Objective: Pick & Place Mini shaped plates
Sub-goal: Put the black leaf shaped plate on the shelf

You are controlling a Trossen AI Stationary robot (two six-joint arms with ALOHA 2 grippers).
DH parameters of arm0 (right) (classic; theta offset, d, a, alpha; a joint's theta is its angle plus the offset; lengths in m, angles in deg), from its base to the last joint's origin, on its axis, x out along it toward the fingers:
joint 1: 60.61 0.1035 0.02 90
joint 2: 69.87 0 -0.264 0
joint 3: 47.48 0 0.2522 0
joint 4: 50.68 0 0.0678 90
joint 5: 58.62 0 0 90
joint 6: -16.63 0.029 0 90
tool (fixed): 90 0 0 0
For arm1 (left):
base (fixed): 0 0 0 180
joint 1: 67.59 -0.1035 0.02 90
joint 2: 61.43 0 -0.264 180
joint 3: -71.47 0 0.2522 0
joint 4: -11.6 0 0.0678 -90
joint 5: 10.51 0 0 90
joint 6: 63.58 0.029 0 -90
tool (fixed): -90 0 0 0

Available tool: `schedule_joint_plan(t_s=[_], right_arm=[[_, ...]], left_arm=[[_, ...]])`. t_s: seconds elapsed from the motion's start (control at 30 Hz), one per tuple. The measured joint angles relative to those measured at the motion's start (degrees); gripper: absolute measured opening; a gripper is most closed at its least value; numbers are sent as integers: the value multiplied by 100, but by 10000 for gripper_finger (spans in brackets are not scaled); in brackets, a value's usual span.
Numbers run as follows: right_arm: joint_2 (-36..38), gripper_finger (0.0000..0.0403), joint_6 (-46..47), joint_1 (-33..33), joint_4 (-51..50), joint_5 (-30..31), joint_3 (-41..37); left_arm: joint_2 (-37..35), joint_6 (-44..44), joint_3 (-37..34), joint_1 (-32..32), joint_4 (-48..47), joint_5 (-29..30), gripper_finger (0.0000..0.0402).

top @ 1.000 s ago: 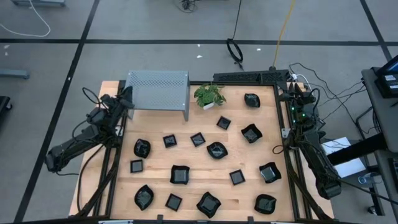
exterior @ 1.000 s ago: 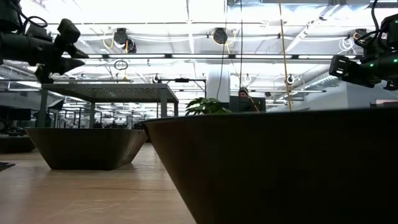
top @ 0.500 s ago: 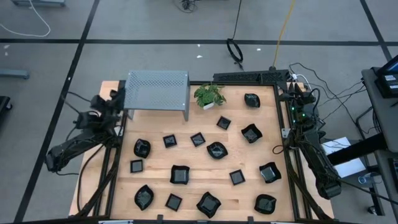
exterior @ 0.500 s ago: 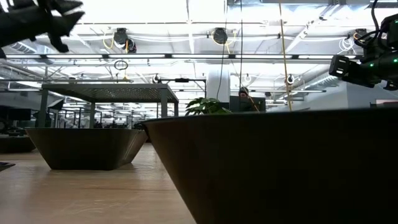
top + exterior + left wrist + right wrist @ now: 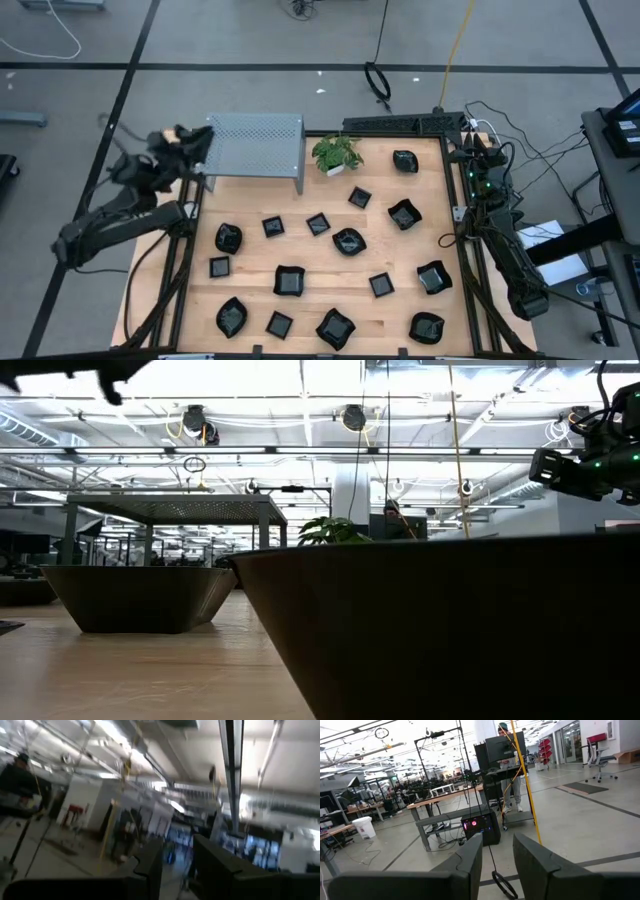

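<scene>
Several mini shaped plates, small, black and glossy, lie flat and scattered on the wooden table; one (image 5: pixel 348 241) is mid-table and one (image 5: pixel 289 281) nearer the front. In the low view one plate (image 5: pixel 440 630) fills the foreground and another (image 5: pixel 140 595) sits to its left. My left gripper (image 5: pixel 198 142) hangs high over the table's far left corner, open, with nothing between its fingers (image 5: pixel 150 862). My right gripper (image 5: pixel 468 142) waits at the far right corner, open and empty (image 5: pixel 497 855). Neither is near a plate.
A grey perforated metal stand (image 5: pixel 253 150) occupies the far left of the table, close to my left gripper. A small green potted plant (image 5: pixel 337 153) stands beside it. Cables and electronics (image 5: pixel 485 175) line the right edge. A person (image 5: pixel 506 732) stands in the room beyond.
My left gripper has risen well above the table by the stand's left end, tipping from about level to pointing upward and rolling a little; in the low view it has climbed almost out of the picture's top. The plates have not moved.
</scene>
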Motion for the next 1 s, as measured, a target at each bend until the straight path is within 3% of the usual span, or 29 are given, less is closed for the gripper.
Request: schedule_joint_plan(t_s=[0.27, 0.63, 0.77, 1.0], right_arm=[[-2, 100, 0, 0, 0, 0, 0], [0, 100, 0, 0, 0, 2, -1], [0, 100, 0, 0, 0, 0, 0], [-2, 100, 0, 0, 0, 0, -2]], left_arm=[[2071, 199, 1505, 527, -1520, -803, 113], [3958, 1035, 3016, 1662, -4610, -798, 113], [4312, 399, 3206, 1927, -5668, -561, 113], [4784, -1722, 3206, 2465, -7159, -61, 113]])
